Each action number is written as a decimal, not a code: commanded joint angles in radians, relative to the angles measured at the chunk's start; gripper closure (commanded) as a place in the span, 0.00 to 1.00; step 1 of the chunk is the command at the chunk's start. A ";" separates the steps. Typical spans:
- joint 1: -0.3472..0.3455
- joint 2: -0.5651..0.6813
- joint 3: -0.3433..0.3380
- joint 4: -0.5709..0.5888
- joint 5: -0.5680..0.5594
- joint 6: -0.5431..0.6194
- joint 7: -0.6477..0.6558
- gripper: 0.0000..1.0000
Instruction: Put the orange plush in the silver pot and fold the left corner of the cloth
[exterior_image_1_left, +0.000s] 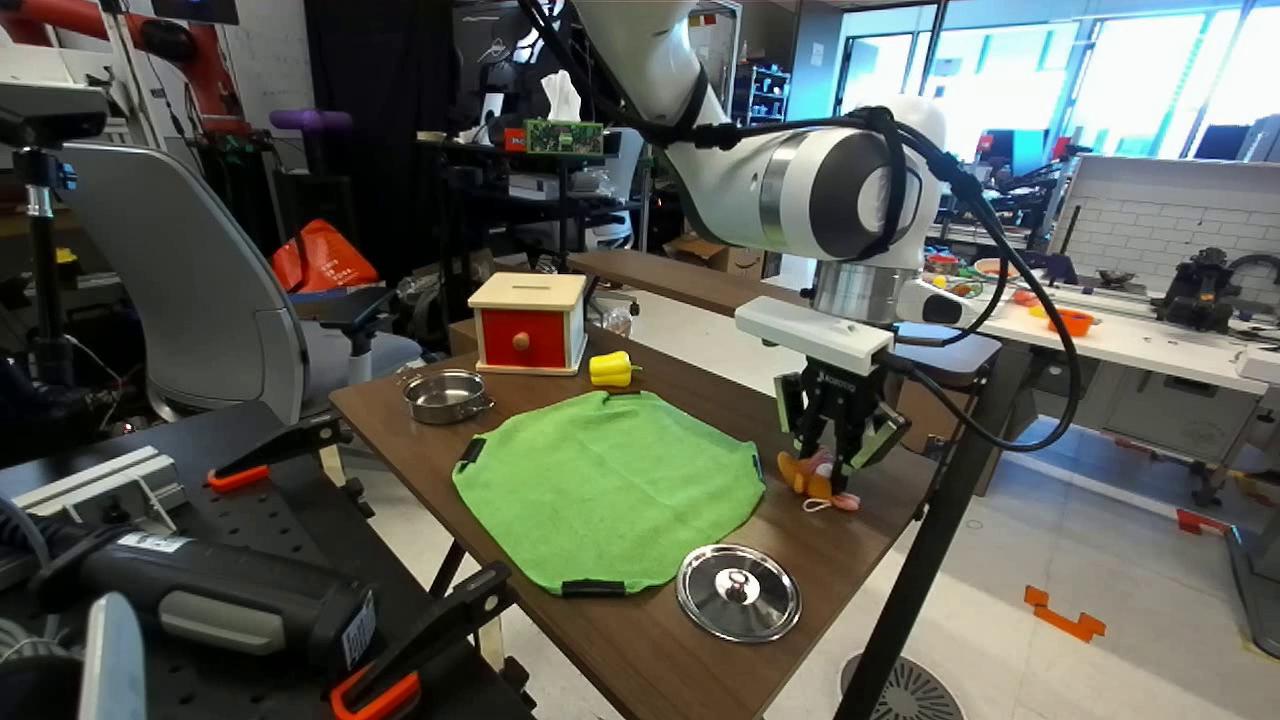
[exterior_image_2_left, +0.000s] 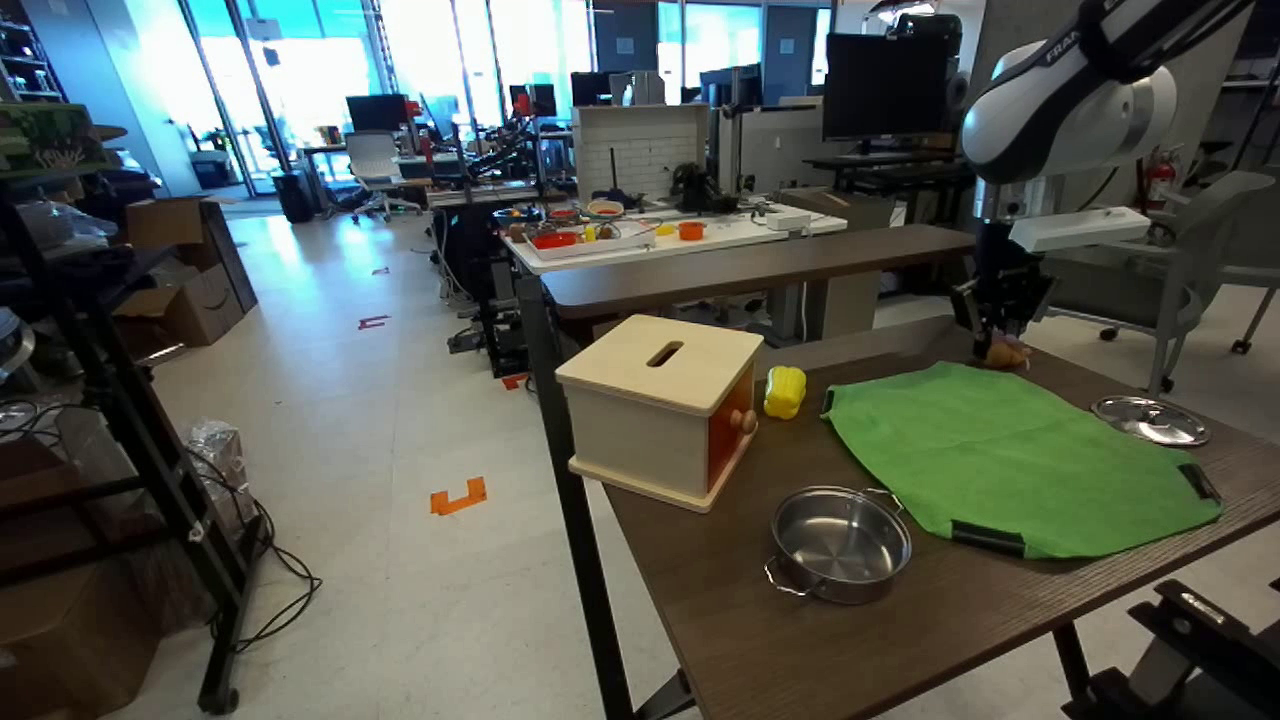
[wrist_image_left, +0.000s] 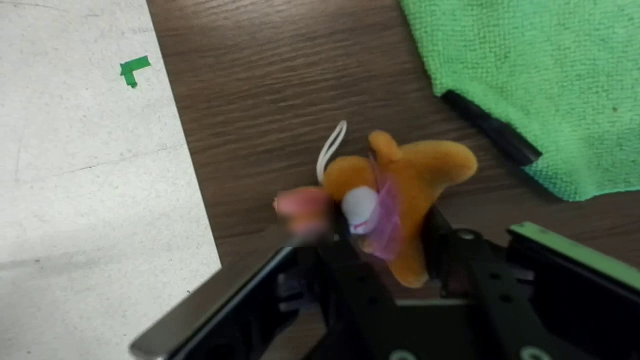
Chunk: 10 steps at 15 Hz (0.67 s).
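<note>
Closest thing in the wrist view is my own hand (wrist_image_left: 387, 232), and it looks to be still closing around the orange plush (wrist_image_left: 392, 205), body between the two fingers (wrist_image_left: 467, 255). How firm that grip will be, I can't say. Plush seems to be down on the desk (exterior_image_1_left: 690, 660), so I'd call this early days: grab still under way, drop-off and fold both left to do.

The silver pot (exterior_image_2_left: 842, 545) sits well apart from my hand, past the green cloth (exterior_image_1_left: 610, 490). It's uncovered, and all I see inside is bare metal. The lid (exterior_image_1_left: 738, 592) is a lot nearer my hand. The cloth starts just beside the hand and lies spread out, no corner flipped over that I can spot. Wooden box (exterior_image_2_left: 640, 440) is well away from me too, red drawer (exterior_image_1_left: 500, 335) pushed in, so no clue what's in there.
</note>
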 joint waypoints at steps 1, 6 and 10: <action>-0.019 0.023 0.013 0.073 0.030 -0.099 -0.032 0.92; -0.005 -0.086 -0.011 -0.048 0.005 -0.061 -0.024 0.97; 0.034 -0.203 -0.026 -0.192 -0.038 0.007 -0.046 0.96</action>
